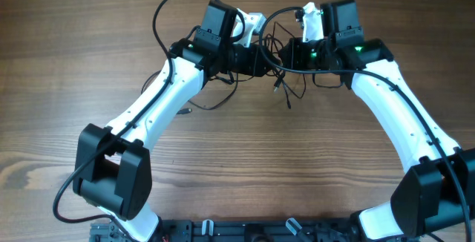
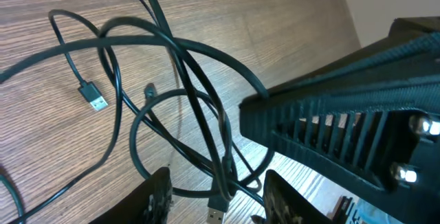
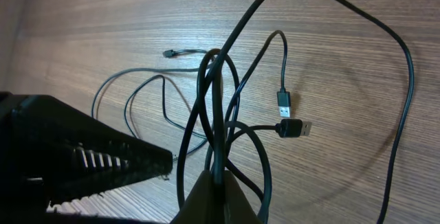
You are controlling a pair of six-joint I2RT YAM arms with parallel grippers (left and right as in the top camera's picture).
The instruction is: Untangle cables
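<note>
Clamped shut, the right gripper (image 3: 214, 186) pinches a single strand from the cables (image 3: 227, 107), holding the knot above the far middle of the table (image 3: 357, 25) while loops trail on the wood. Opposite, the left gripper (image 2: 216, 200) stands with jaws apart around crossing strands and a plug (image 2: 215, 215), gripping nothing. To my eye this is the separating step: it must close on one strand and draw it sideways.

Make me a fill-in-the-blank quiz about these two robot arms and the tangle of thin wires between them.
1. The cables lie tangled on a ____ table.
2. The right gripper is ____ on one of the cables.
3. The left gripper has its jaws ____, with cables passing between them.
Missing words: wooden; shut; open.
</note>
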